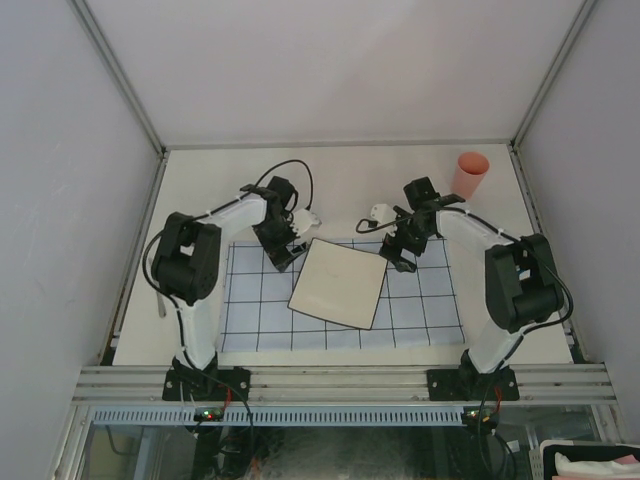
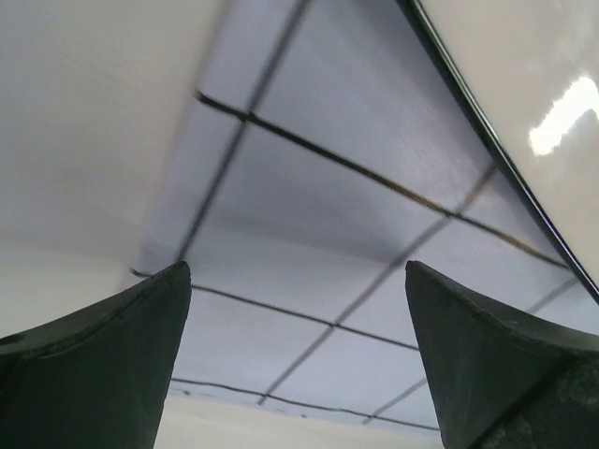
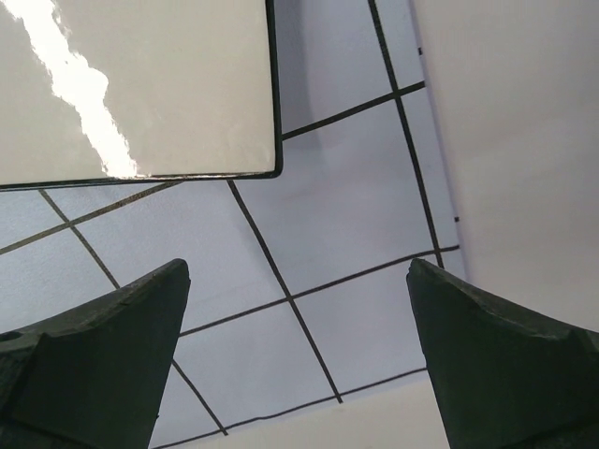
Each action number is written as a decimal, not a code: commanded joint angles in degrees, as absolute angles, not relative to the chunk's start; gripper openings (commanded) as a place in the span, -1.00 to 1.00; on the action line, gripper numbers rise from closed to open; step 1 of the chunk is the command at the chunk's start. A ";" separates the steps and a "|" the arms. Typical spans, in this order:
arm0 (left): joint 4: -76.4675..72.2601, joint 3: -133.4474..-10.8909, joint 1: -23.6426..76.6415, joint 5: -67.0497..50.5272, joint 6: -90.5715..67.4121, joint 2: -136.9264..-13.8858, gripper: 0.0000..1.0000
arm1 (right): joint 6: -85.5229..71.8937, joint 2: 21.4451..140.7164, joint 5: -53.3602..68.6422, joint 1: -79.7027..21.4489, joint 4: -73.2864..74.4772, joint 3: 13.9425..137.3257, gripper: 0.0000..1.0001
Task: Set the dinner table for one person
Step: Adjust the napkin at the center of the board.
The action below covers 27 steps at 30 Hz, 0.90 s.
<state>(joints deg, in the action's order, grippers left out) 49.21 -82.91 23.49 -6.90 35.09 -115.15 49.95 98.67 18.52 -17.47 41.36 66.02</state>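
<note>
The dinner table (image 1: 350,180) is an off-white surface with a light-blue grid cloth (image 1: 260,310) on its near half. A square off-white plate (image 1: 338,283) with a dark rim lies turned at an angle on the cloth's middle. My left gripper (image 1: 283,255) is open and empty, low over the cloth's far-left part, left of the plate. My right gripper (image 1: 402,258) is open and empty over the cloth's far-right part, right of the plate. The left wrist view shows the left gripper (image 2: 298,271), cloth (image 2: 309,206) and plate edge (image 2: 533,94). The right wrist view shows the right gripper (image 3: 298,267), cloth (image 3: 346,215) and plate corner (image 3: 131,84).
A pink cup (image 1: 470,175) stands at the table's back right corner. A thin grey item (image 1: 160,300) lies at the table's left edge, beside the left arm. Grey rails and pale walls close in the table on three sides.
</note>
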 commanded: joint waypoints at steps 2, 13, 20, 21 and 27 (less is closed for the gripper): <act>47.44 -74.95 24.19 -10.33 34.23 -103.49 1.00 | 49.01 95.04 19.25 -17.04 41.96 66.18 0.99; 43.91 -64.66 26.30 -8.76 33.40 -101.05 1.00 | 48.53 92.53 19.26 -16.79 42.06 65.27 0.99; 41.32 -63.91 26.77 -9.09 32.70 -102.82 1.00 | 48.50 88.59 19.10 -16.03 43.94 65.24 0.99; 41.13 -63.96 26.85 -8.95 32.65 -103.16 1.00 | 48.44 88.00 19.35 -15.89 44.09 65.22 0.99; 39.73 -64.42 27.24 -6.75 32.80 -105.23 1.00 | 46.79 83.38 22.04 -14.69 44.66 65.24 0.99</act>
